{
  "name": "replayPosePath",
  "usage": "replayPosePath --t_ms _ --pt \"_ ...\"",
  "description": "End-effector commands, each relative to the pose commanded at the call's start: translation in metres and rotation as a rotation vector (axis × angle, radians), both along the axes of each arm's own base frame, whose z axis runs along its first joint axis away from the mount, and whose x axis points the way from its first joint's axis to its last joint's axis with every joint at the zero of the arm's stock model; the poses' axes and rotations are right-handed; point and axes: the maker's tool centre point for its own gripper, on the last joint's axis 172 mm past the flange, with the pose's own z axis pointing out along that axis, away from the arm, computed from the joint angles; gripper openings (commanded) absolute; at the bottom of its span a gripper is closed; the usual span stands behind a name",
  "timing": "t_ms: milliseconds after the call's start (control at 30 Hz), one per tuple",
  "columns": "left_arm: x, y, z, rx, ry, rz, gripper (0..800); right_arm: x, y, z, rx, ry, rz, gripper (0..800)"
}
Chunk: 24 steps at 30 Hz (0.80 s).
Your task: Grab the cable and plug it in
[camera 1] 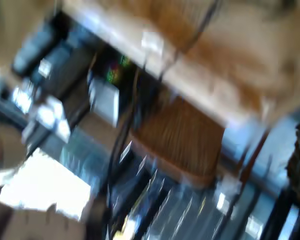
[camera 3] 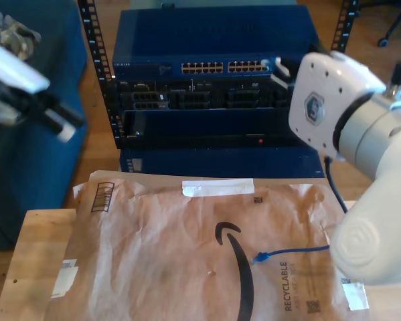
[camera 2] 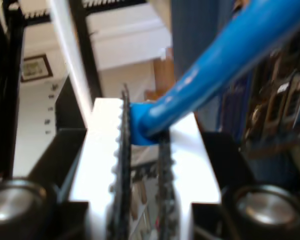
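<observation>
Now our second gripper (camera 2: 142, 150) pinches the cable (camera 2: 220, 65) tight; its loose plug (camera 3: 259, 257) lies on the paper (camera 3: 153, 254). Our first gripper is open and empty. We should probably line up slowly with the ports (camera 3: 227, 67).

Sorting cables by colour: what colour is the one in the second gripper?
Bright blue cable, clearest in the second wrist view.

paper mailer (camera 3: 187, 247) | "RECYCLABLE" beside black smile-arrow logo | barcode at its corner: unreadable | network switch (camera 3: 210, 63) | lettering too small
</observation>
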Motion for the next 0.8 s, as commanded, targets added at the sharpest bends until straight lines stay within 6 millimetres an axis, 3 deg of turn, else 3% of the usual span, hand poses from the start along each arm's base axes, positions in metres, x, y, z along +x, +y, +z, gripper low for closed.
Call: replayPosePath --t_ms 233,400,600,800 --pt "-0.066 0.048 -0.065 0.240 0.000 -0.079 799 -0.008 -0.036 -0.014 -0.136 -0.117 -0.094 4" --pt "-0.132 0.086 -0.115 0.376 0.028 -0.182 799 -0.017 -0.048 -0.031 -0.162 -0.117 -0.116 8" --pt "-0.194 0.139 -0.175 0.256 -0.043 -0.148 799 -0.020 -0.051 -0.034 -0.169 -0.123 -0.124 7" --pt "-0.251 0.165 -0.197 0.163 -0.139 -0.137 799 -0.019 -0.050 -0.031 -0.167 -0.128 -0.124 6"
